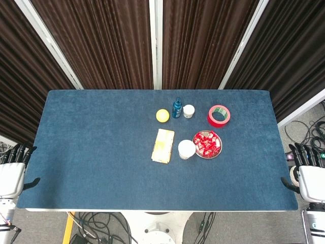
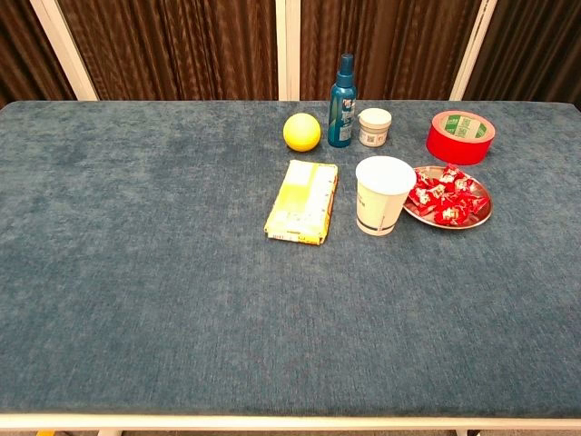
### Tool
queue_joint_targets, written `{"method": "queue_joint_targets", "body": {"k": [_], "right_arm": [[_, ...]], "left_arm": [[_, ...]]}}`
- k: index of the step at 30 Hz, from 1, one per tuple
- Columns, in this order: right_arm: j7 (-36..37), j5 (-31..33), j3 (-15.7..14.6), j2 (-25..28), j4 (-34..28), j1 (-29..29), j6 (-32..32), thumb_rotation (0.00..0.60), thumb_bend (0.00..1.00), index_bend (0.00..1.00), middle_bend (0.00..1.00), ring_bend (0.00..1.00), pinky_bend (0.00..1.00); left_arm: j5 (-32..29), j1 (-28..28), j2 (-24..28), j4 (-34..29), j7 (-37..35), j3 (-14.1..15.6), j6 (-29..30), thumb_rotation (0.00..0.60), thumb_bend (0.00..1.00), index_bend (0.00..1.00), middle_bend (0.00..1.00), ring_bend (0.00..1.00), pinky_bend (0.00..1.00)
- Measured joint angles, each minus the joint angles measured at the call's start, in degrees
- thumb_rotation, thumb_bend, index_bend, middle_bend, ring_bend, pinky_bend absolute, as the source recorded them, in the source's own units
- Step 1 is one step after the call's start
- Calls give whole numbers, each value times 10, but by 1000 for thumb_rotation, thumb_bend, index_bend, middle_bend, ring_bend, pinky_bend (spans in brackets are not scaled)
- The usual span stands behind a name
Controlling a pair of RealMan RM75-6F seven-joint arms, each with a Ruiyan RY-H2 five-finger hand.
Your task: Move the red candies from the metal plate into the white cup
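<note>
Here, red candies (image 2: 445, 196) fill metal plate (image 2: 481, 215); white cup (image 2: 383, 194) seemingly empty; hands (image 1: 12, 170) (image 1: 310, 173) released.

I am working in what looks like a robotics lab: dark pleated curtains (image 1: 101, 40) on white frames close off the blue cloth-covered worktop (image 1: 101, 142), and loose cables (image 1: 101, 223) trail over the grey floor (image 1: 40, 226) beneath.
</note>
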Motion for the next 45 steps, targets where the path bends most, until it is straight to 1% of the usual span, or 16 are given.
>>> {"method": "queue_joint_targets", "body": {"k": [5,10,13,17,23,26,29,33,39,45], "right_arm": [[19,-8,-1,6,-3,0,-1,600,93,81,64,0,10],[32,-16,-1,9,-6,3,-5,600,93,122,68,0,10],[39,-18,1,10,-7,11,-14,600,98,184,73,0,10],[37,-17,9,3,-1,32,-37,600,114,291,76,0,12],[15,-2,29,-24,17,91,-111,600,151,383,87,0,20],[-9,15,39,-49,35,130,-162,600,151,407,90,0,21],[-35,39,48,-85,64,170,-216,600,151,420,89,0,21],[-68,74,56,-144,124,220,-277,600,149,440,89,0,21],[-97,110,62,-219,207,274,-329,600,150,451,87,0,19],[-120,127,58,-264,259,305,-354,600,150,453,63,0,0]], "left_arm": [[6,6,-16,15,4,-3,24,600,0,218,169,90,163],[8,14,-24,21,5,-2,34,600,0,218,169,91,163],[9,17,-23,20,1,0,35,600,0,218,169,90,163],[12,19,-23,21,-6,4,33,600,0,218,169,91,163],[19,21,-21,23,-16,6,35,600,0,220,169,91,163],[20,23,-20,23,-21,8,34,600,0,221,169,91,163],[18,24,-20,25,-24,9,30,600,0,221,169,91,163],[11,24,-18,28,-29,9,22,600,0,221,170,91,163],[8,24,-18,31,-34,8,18,600,0,221,169,91,163],[4,25,-20,36,-40,8,14,600,0,222,169,91,163]]}}
